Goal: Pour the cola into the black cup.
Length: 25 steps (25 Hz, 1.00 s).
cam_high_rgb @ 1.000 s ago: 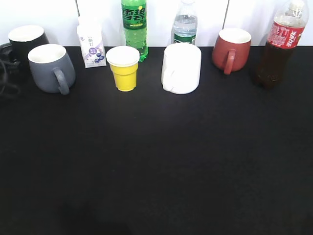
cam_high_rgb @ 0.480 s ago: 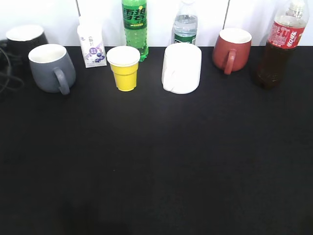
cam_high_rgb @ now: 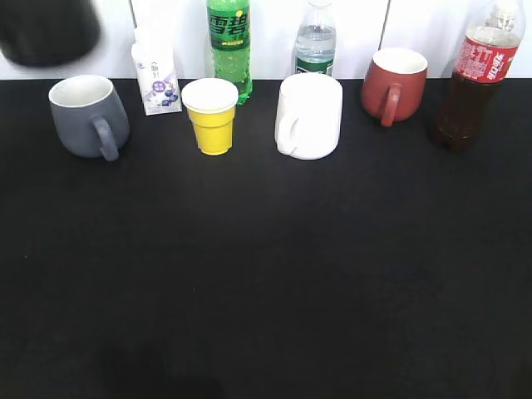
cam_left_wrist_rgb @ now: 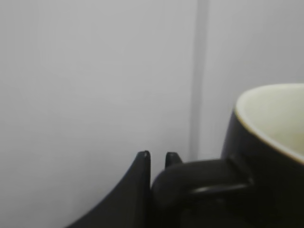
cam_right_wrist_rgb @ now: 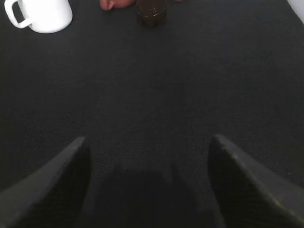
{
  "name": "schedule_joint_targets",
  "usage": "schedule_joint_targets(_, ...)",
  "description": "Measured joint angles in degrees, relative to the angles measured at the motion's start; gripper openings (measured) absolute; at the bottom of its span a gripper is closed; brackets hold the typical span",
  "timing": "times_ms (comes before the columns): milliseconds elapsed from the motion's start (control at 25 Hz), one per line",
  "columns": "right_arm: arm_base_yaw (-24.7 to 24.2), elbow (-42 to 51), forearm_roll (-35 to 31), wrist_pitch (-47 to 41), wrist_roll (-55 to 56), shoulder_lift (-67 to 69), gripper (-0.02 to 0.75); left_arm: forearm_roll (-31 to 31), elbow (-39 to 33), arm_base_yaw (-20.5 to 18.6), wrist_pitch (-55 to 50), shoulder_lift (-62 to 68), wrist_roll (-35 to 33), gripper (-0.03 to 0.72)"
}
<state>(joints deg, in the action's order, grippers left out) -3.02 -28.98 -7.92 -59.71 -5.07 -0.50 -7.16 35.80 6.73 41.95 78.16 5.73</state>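
I have the black cup (cam_left_wrist_rgb: 266, 156) by its handle: my left claw (cam_left_wrist_rgb: 156, 164) is pinched shut on the loop, both fingertips poking up just behind it, and the cup hangs in the air against the white wall. From the front it shows only as a dark blur (cam_high_rgb: 46, 29) at the top left corner, above the grey mug (cam_high_rgb: 87, 115). My right claw (cam_right_wrist_rgb: 147, 180) hangs wide open over bare black table (cam_high_rgb: 266, 274), holding nothing, well short of the cola (cam_high_rgb: 474, 79), which stands upright at the far right of the back row beside the red mug (cam_high_rgb: 393, 81).

To do this step well, I judge I should bring the cup forward over the row without clipping the grey mug or the milk carton (cam_high_rgb: 155, 73), keep it level, and set it down on open table towards the middle, where the right claw can tip the bottle over it.

Half a second ago the cup stood on the table behind the grey mug; now it is lifted clear. Nothing else in the row has shifted
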Motion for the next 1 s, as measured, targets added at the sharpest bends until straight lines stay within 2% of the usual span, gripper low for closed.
schedule_joint_targets(120, 0.0, -0.6, -0.2, 2.0, 2.1, 0.0, 0.581, 0.1, -6.5, 7.1, -0.8, -4.3, 0.0, 0.062)
schedule_joint_targets(200, 0.0, -0.9, -1.4, 16.3, 2.8, 4.4, 0.581, 0.0, -7.9, 10.7, -1.4, -4.3, 0.0, 0.062)
schedule_joint_targets(320, 0.0, 6.3, -1.5, 43.2, 2.9, 19.2, 0.581, 0.0, -8.1, 12.2, -2.2, -4.3, 0.0, 0.062)
schedule_joint_targets(360, 0.0, 9.6, -0.9, 54.8, 2.9, 25.4, 0.581, 0.1, -8.1, 12.2, -2.2, -4.3, 0.0, 0.062)
schedule_joint_targets(400, 0.0, 12.7, 1.3, 66.8, 2.9, 31.5, 0.581, 0.1, -8.1, 12.2, -2.2, -4.3, 0.0, 0.062)
schedule_joint_targets(440, 0.0, 15.7, 5.0, 83.4, 3.0, 42.2, 0.581, 0.1, -8.1, 12.2, -2.1, -3.7, 0.0, 0.062)
schedule_joint_targets(480, 0.0, 16.0, 5.7, 88.1, 3.6, 46.2, 0.581, 0.2, -8.1, 12.2, -2.0, -2.6, 0.0, 0.062)
schedule_joint_targets(520, 0.0, 16.1, 8.3, 96.5, 4.6, 54.6, 0.581, 0.2, -8.1, 12.2, -2.0, -2.1, 0.0, 0.062)
schedule_joint_targets(560, 0.0, 15.5, 15.1, 109.0, 6.0, 66.4, 0.605, 0.2, -8.1, 12.2, -0.9, -0.3, 0.0, 0.061)
schedule_joint_targets(640, 0.0, 11.4, 21.3, 114.7, 8.9, 80.4, 0.662, 0.2, -8.1, 12.2, 2.7, 1.9, 0.0, 0.061)
schedule_joint_targets(760, 0.0, 2.1, 21.3, 115.6, 9.8, 95.4, 0.671, 0.2, -8.1, 12.2, 6.0, 4.3, 0.0, 0.061)
schedule_joint_targets(1000, 0.0, -11.5, 22.6, 115.7, 13.8, 109.3, 0.671, 0.2, -8.1, 12.2, 8.7, 5.8, 0.0, 0.061)
